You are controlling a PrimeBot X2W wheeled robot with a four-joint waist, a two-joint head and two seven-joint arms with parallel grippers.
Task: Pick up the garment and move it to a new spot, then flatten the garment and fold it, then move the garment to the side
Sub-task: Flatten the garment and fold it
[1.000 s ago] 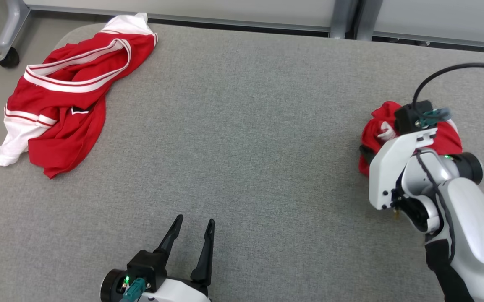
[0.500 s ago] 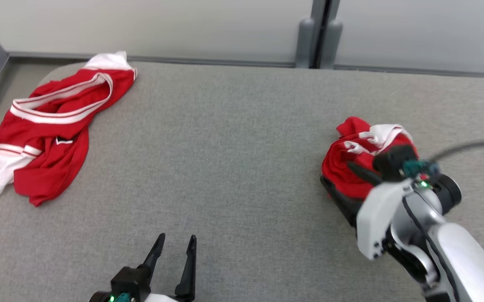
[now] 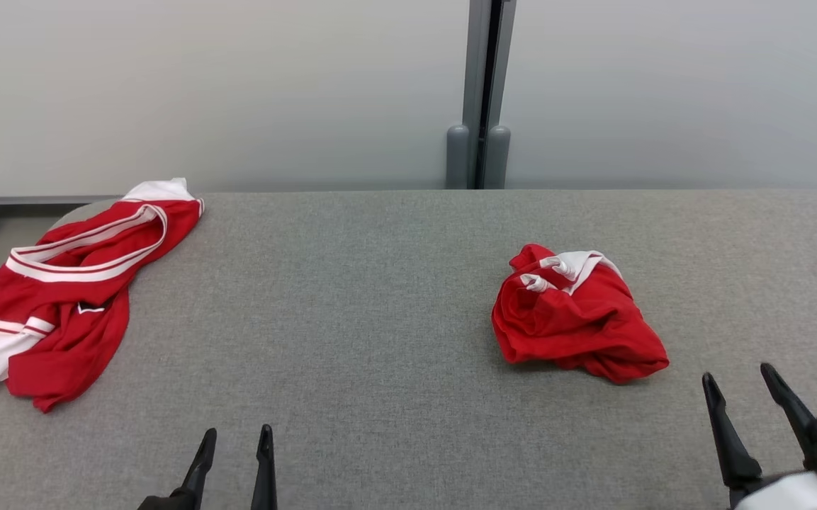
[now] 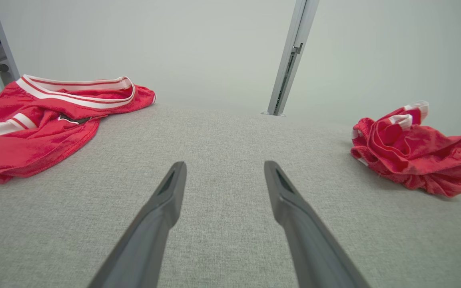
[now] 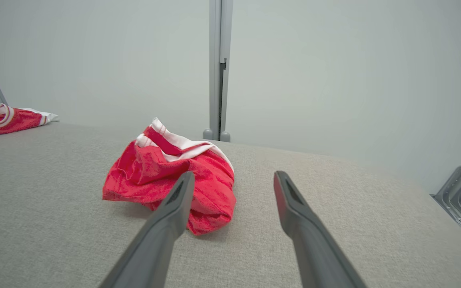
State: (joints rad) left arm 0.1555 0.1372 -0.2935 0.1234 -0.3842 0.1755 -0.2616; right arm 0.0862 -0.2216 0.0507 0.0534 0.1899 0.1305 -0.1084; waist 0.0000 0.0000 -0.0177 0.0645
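**Two tools spread wide, crumpled garment point(image 3: 578, 319) lying free on the desk point(image 3: 351, 340)**

Both tools rise from the bottom edge of the head view, and each has its two dark fingers parted with nothing between them. The right tool point(image 3: 736, 374) hovers over the grey fabric desk. The crumpled garment, a red bundle with white trim folded into its top, lies just ahead of the fingertips and a little to their left, near but not touching. In the right wrist view, the right tool point(image 5: 234, 176) shows its left-hand finger crossing in front of the bundle's near edge, while its right-hand finger points at bare desk.

The left tool point(image 3: 237, 432) is well apart from the bundle. In its own wrist view, the bundle point(image 4: 414, 152) sits ahead and far to the right of the parted fingers, which point at bare grey fabric.

A second red garment point(image 3: 68, 290), loosely spread and banded in white stripes, lies ahead and far to the left of the left tool, with a white end reaching the desk's edge. Beyond the desk stands a pale wall with a grey upright post point(image 3: 480, 92).
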